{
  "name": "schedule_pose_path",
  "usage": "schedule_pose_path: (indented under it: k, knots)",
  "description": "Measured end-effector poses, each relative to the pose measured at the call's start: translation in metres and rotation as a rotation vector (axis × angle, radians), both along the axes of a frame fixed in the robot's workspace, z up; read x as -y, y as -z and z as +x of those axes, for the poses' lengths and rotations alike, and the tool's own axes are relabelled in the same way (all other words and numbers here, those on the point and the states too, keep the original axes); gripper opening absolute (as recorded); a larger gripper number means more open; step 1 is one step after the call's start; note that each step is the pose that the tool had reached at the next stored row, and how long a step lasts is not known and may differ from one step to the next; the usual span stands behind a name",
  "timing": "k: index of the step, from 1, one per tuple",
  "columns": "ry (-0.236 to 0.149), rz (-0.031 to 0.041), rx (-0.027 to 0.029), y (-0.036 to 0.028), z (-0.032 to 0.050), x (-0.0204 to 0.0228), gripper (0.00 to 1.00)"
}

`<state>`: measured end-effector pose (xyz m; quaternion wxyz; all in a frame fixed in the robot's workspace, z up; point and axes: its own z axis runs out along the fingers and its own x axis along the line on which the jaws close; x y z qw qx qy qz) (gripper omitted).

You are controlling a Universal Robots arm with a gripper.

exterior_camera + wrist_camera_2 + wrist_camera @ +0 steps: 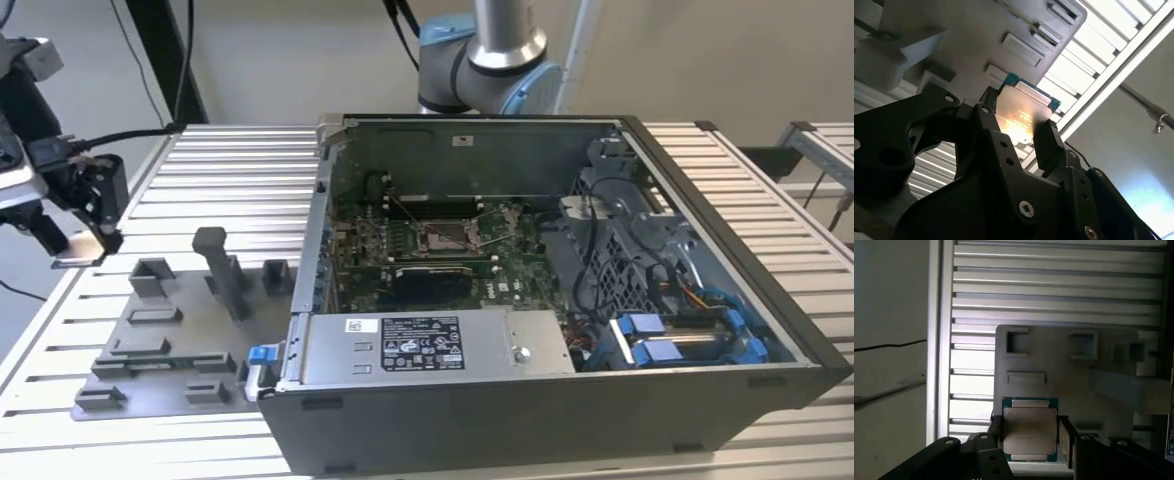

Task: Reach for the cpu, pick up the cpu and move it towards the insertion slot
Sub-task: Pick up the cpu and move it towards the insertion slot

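Claw grips the cpu above the slatted table, near a fixture plate.

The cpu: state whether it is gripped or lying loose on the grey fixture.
Gripped. In both wrist views the gripper clamps the cpu by opposite edges between its black fingers, with the grey fixture behind it.

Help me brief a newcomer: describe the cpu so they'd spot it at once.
Start at the open computer case; on the exterior view's left of it lies a grey fixture plate, with the black gripper hanging by it. Clamped in it, in the first wrist view, is the cpu: a thin square chip with a silvery face and green edge, unlike the plain grey plastic blocks nearby.
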<state>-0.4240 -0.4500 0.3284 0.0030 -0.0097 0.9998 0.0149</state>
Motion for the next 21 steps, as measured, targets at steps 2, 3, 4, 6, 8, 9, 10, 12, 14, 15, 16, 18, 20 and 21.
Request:
schedule_pose_path:
  k: [2, 3, 4, 6, 8, 9, 10, 12, 14, 15, 16, 18, 20, 21]
  knots:
    - [0.0, 0.0001, 0.0, -0.0091, 0.0, 0.0, 0.0]
    - [0.0, 0.0, 0.0, -0.0135, 0.0, 0.0, 0.0]
    - [0.0, 0.0, 0.0, -0.018, 0.0, 0.0, 0.0]
    - [0.0, 0.0, 0.0, -0.027, 0.0, 0.0001, 0.0]
    - [0.0, 0.0, 0.0, -0.0348, 0.0001, 0.0, 0.0]
    - [0.0, 0.0, 0.0001, -0.0364, 0.0, 0.0, 0.0]
    - [0.0, 0.0001, 0.0002, -0.0367, 0.0, 0.0001, 0.0]
    - [0.0, 0.0, 0.0, -0.0396, 0.0, 0.0, 0.0]
    - [0.0, 0.0001, 0.0001, -0.0457, 0.0, 0.0, 0.0]
    - [0.0, 0.0, 0.0, -0.0488, 0.0, 0.0, 0.0]
    - [0.0, 0.0, 0.0, -0.0514, 0.0, 0.0, 0.0]
    - [0.0, 0.0001, 0.0001, -0.0561, 0.0, 0.0, 0.0]
    - [0.0, 0.0, 0.0, -0.0602, 0.0, 0.0, 0.0]
    - [0.0, -0.0001, -0.0001, -0.0622, 0.0, 0.0, 0.0]
